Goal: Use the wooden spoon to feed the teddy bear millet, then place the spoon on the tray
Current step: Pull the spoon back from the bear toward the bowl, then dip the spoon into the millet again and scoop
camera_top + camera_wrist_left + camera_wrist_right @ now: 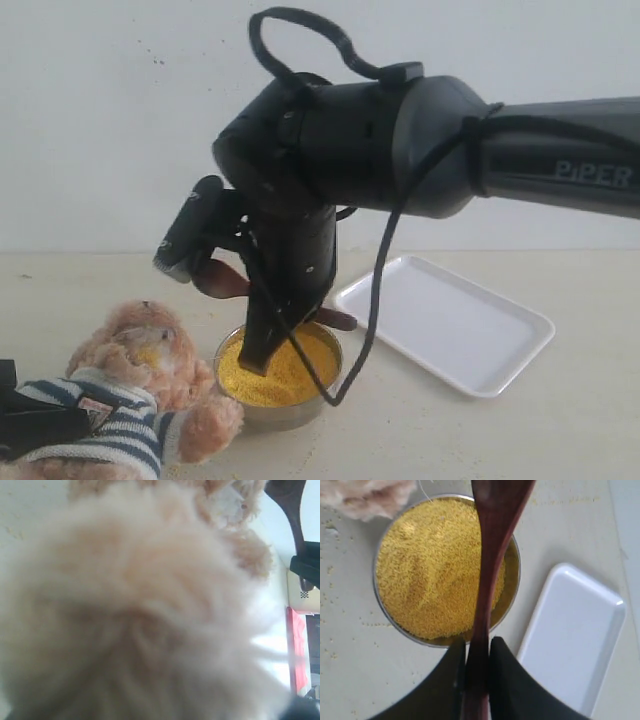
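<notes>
Low and near, the exterior view faces across the table (600,440), with the tray (450,325) at three o'clock of the millet (290,375). The right wrist view looks down closely on both; the left sits blurred against the teddy bear (125,605).

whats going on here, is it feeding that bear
The right gripper is shut on the wooden spoon, holding it over the millet in the steel bowl. The teddy bear is beside the bowl, its fur filling the left wrist view. The tray has no spoon on it.
</notes>
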{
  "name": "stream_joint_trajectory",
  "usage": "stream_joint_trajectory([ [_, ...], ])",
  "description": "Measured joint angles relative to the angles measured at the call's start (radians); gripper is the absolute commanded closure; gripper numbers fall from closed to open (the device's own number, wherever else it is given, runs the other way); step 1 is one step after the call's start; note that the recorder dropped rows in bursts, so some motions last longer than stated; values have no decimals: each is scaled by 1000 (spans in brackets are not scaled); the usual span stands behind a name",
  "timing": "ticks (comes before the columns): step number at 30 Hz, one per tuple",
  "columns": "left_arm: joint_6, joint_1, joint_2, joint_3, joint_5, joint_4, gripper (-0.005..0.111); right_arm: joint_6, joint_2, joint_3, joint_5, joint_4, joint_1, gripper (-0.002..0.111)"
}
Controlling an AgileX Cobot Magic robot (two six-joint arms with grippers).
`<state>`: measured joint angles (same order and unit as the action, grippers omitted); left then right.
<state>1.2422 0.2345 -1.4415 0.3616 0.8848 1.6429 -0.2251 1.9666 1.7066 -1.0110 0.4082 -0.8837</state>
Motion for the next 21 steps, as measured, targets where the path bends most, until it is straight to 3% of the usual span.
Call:
stream_joint_trajectory([
  [7,2,0,0,0,0,18,103,-136,0,0,-111,-144,115,109],
  [12,4,0,0,0,0,27,103,-237,0,0,-120,-228,134,109],
  [21,14,0,0,0,0,29,103,-208,74,0,-106,-141,134,109],
])
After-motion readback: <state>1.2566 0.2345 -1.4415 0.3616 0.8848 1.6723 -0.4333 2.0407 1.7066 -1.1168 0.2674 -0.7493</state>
